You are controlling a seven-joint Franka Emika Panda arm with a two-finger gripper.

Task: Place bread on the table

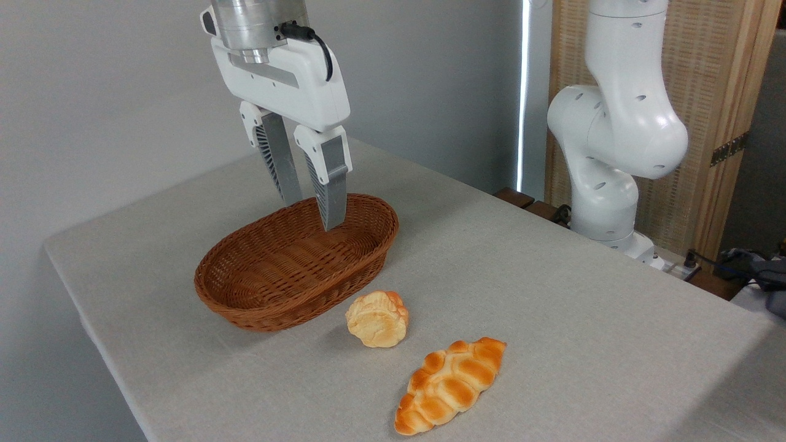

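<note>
Both breads lie on the tabletop (552, 294): the bread (377, 318) sits just beside the basket (295, 264) (now empty). The end effector (310, 212) hangs wide open, holding nothing, so placement is still to be done; neither bread is in the basket yet.

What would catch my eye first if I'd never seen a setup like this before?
Probably the white gripper hanging over the empty brown wicker basket, its two grey fingers wide apart and holding nothing. Next, the two breads lying on the grey-beige table: a small scalloped bun just in front of the basket, and a longer braided loaf nearer the camera. At the right stands the arm's bulky white base.
</note>
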